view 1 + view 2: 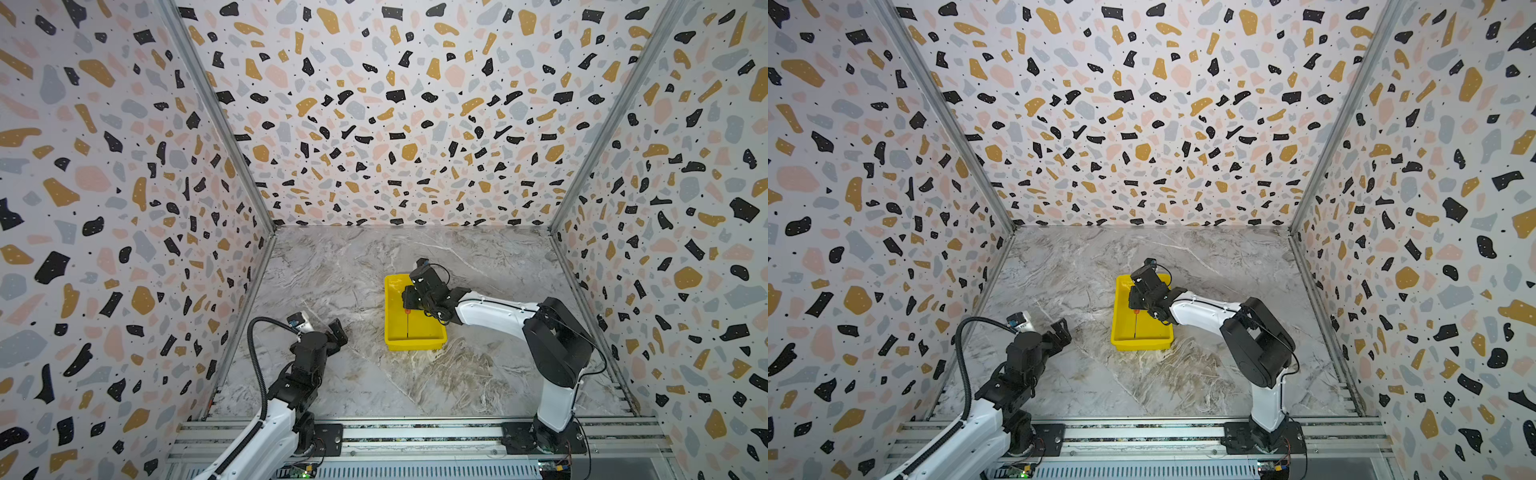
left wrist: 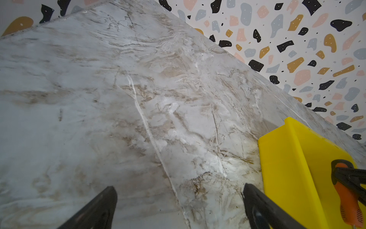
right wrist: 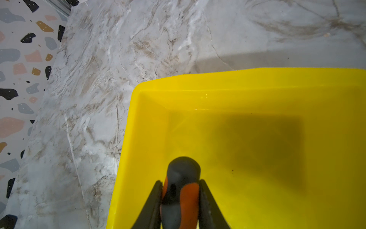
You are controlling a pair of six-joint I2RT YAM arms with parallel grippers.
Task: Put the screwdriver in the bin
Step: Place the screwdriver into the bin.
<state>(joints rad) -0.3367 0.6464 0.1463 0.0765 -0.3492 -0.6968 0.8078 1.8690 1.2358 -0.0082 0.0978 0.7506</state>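
The yellow bin (image 1: 395, 332) (image 1: 1124, 330) sits mid-table, and it also shows in the left wrist view (image 2: 287, 168) and the right wrist view (image 3: 257, 138). My right gripper (image 1: 413, 296) (image 1: 1137, 297) (image 3: 180, 181) hangs over the bin's far half, shut on the screwdriver. The orange and black handle (image 3: 183, 190) (image 2: 348, 200) is pinched between both fingers, inside the bin's rim. The thin dark shaft (image 1: 408, 326) (image 1: 1136, 326) points toward the bin's near wall. Whether it touches the floor I cannot tell. My left gripper (image 1: 337, 332) (image 1: 1061, 332) (image 2: 179, 188) stays open and empty, left of the bin.
The marble table (image 1: 340, 270) is boxed in by patterned walls on the left, back and right. A metal rail (image 1: 415, 432) with both arm bases runs along the front edge. The right arm (image 1: 498, 313) reaches in across the bin's right side.
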